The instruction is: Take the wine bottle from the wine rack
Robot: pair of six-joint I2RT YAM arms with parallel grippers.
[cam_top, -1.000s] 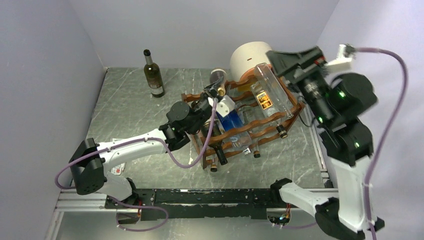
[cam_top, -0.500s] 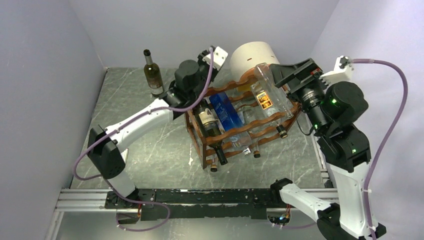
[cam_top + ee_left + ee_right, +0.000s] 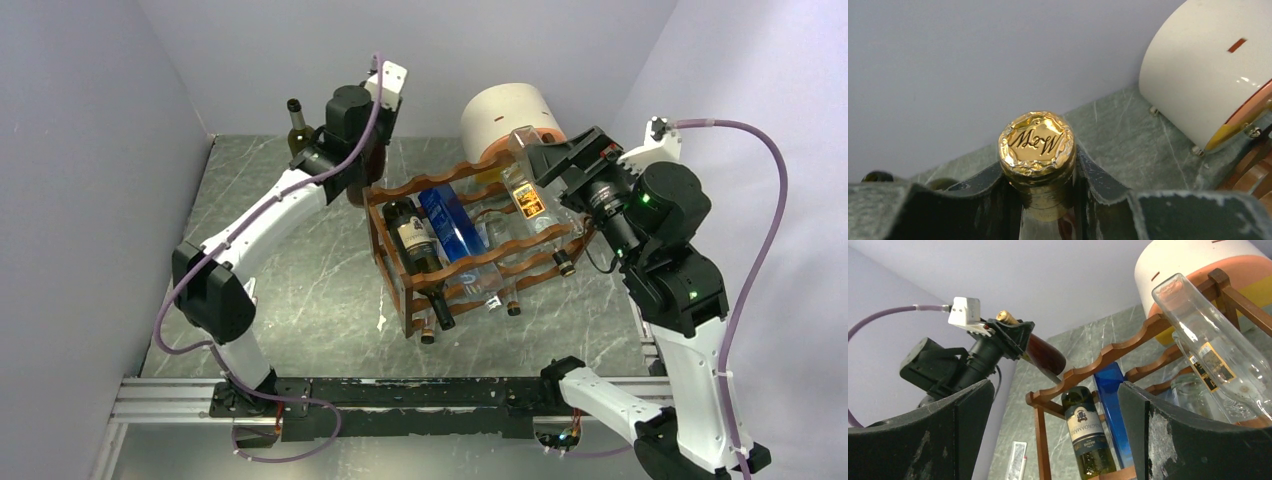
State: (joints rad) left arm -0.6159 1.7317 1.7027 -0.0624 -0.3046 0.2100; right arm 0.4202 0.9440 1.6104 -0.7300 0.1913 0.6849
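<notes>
Nearest, the rack sits mid-table, several bottles on it, among them a green labelled one, a blue one and a clear one on the top right. The right jaws are spread wide and empty, close by the rack's right top corner beside the clear bottle; a second ago they hung higher. Further back on the left, the left jaws are pinched on the neck of the wine bottle, which is off the rack and held up in the air by its far-left corner. A second ago these jaws were a little higher, over the rack's left part; half a second ago, on their way across. The green bottle, then behind the arm, is now in plain sight. The left wrist view alone shows the gold foil cap, with script lettering, standing up between the fingers; from above the wrist hides it. The right wrist view alone shows the tilt: cap up and away, red-brown body sloping down toward the top rail; contact there I cannot tell. Furthest, a dark bottle stands half behind the left arm, and a white-and-orange cylinder lies behind the rack.
</notes>
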